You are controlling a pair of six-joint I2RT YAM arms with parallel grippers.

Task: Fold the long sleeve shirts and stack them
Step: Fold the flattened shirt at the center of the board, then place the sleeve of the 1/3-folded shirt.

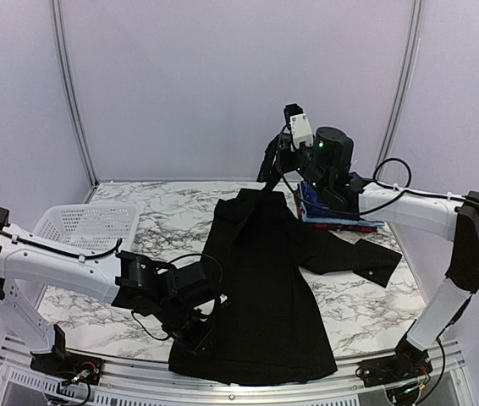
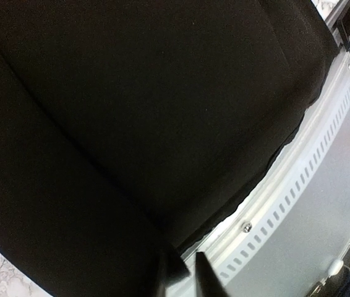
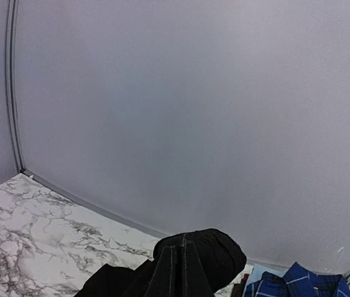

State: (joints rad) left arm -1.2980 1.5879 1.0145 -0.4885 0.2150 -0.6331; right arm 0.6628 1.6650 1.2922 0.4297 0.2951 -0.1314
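Note:
A black long sleeve shirt (image 1: 265,288) lies spread from the far middle of the marble table down to its near edge. My right gripper (image 1: 275,165) is raised at the back and shut on a bunched top part of it. In the right wrist view the fingers show in front of the black cloth (image 3: 193,260). My left gripper (image 1: 199,334) is low at the hem's left corner. Its fingertips (image 2: 168,263) stand slightly apart, with the table's rail showing in the gap and the black shirt (image 2: 132,124) beside them. Folded shirts, blue plaid (image 1: 337,207) on top, are stacked at the back right.
A white mesh basket (image 1: 87,224) stands at the left of the table. The slotted metal rail (image 2: 298,185) runs along the near edge under the hem. Grey walls close the back and sides. The stack's blue plaid shirt (image 3: 298,281) lies just right of my right gripper.

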